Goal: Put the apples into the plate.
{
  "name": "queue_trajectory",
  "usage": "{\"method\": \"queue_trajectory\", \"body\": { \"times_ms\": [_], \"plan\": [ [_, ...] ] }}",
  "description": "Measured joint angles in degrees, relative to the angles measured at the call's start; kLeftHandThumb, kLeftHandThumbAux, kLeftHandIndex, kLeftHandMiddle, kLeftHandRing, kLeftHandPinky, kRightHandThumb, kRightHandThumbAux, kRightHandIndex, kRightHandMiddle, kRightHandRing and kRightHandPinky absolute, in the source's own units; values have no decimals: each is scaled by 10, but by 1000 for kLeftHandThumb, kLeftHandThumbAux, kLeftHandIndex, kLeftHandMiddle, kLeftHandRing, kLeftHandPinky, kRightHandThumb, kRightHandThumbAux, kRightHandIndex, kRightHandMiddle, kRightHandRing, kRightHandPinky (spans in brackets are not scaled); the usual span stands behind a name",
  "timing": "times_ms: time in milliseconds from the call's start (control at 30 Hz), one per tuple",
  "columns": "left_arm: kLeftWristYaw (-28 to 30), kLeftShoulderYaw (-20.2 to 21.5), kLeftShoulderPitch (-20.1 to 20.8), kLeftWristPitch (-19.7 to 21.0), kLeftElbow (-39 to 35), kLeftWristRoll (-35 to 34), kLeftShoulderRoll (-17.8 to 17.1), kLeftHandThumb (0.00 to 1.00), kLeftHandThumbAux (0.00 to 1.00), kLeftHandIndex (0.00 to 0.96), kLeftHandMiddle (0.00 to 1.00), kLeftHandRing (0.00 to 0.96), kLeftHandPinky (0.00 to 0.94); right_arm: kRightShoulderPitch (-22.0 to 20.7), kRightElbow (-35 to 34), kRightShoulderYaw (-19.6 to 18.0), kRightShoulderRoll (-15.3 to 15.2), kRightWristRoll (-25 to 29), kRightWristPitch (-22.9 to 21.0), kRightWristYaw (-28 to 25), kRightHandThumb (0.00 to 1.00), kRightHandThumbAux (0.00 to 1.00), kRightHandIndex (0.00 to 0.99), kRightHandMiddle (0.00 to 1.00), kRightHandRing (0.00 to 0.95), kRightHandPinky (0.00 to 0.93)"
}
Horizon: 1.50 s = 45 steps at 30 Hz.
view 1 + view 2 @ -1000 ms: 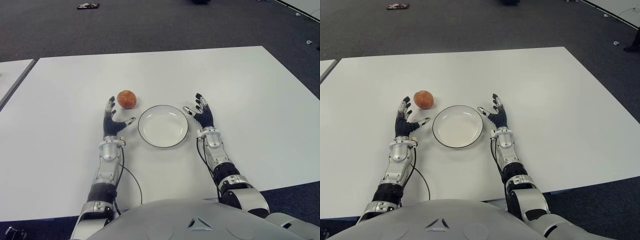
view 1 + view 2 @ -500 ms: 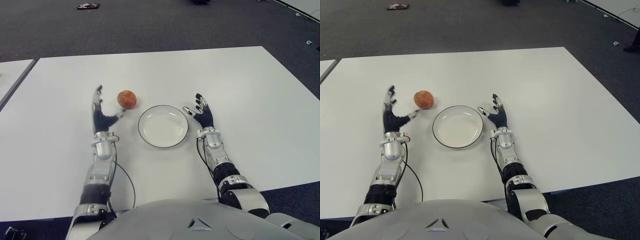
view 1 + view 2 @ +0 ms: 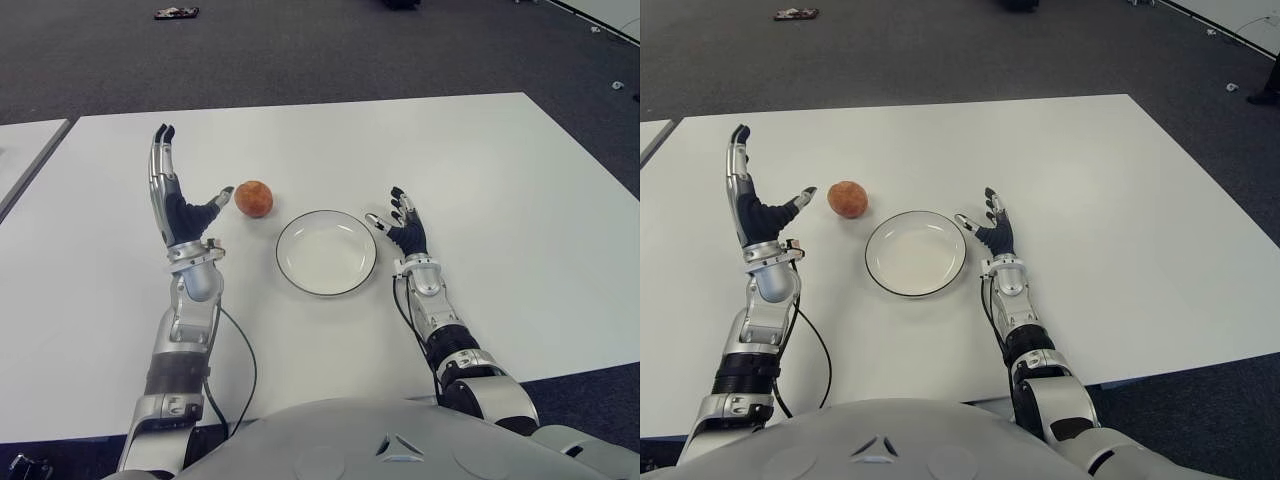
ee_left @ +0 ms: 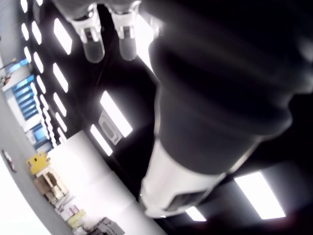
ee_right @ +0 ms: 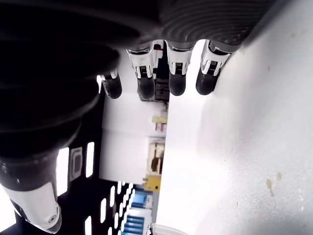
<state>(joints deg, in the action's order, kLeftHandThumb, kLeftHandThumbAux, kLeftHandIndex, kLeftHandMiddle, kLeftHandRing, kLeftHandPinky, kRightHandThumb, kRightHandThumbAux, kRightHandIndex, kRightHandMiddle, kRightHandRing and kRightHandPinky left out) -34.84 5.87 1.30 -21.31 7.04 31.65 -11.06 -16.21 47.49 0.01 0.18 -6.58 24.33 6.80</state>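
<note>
One reddish-orange apple [image 3: 254,198] lies on the white table [image 3: 480,160], just left of and behind a white plate [image 3: 326,252] with a dark rim. The plate holds nothing. My left hand [image 3: 175,195] is raised above the table to the left of the apple, fingers spread upward and thumb tip close to the fruit, holding nothing. My right hand [image 3: 402,225] shows beside the plate's right edge, fingers relaxed and open. The wrist views show each hand's own fingers, with nothing in them.
A second white table [image 3: 25,150] stands apart at the far left. Dark carpet [image 3: 300,50] lies beyond the table, with a small dark object [image 3: 176,12] on it.
My left hand has risen higher above the table and swung up and leftward, its fingers now pointing upward beside the apple. The right hand, apple and plate have not moved.
</note>
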Motion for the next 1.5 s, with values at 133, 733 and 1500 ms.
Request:
{"method": "queue_trajectory", "body": {
  "times_ms": [133, 733, 1500],
  "plan": [
    [-10, 0, 21, 5, 16, 12, -12, 14, 522, 0, 0, 0, 0, -1, 3, -1, -1, 0, 1, 0, 111, 698, 0, 0, 8, 40],
    [21, -52, 151, 46, 184, 7, -50, 63, 510, 0, 0, 0, 0, -11, 16, -2, 0, 0, 3, 0, 114, 691, 0, 0, 6, 43],
    [75, -175, 263, -9, 417, 21, -64, 14, 391, 0, 0, 0, 0, -29, 45, -8, -2, 1, 13, 2, 104, 694, 0, 0, 7, 48]
  ]
}}
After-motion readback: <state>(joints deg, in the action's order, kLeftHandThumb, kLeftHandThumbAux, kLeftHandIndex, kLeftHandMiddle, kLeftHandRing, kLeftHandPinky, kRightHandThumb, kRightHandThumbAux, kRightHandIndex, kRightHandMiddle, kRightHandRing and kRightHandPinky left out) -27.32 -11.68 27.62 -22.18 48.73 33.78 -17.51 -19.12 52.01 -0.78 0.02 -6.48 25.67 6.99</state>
